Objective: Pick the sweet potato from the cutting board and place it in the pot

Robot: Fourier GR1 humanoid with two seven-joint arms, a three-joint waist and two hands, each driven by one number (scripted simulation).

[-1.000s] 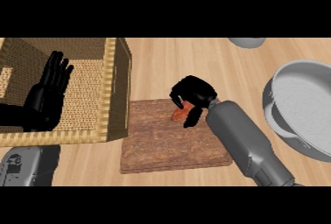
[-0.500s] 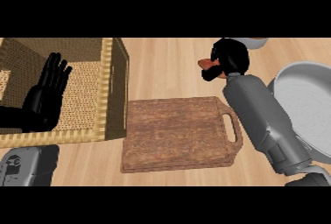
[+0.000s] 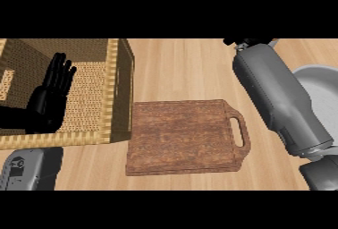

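The right forearm (image 3: 280, 96) swung further up and away from the cutting board (image 3: 185, 136), carrying its hand almost out past the top edge. The sweet potato it held above the board went from sight with it.

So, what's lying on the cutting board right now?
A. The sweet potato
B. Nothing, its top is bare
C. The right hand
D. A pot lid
B: the cutting board shows only its bare brown top; no sweet potato lies on it, and the right forearm runs beside it toward the view's upper edge, near the pot.
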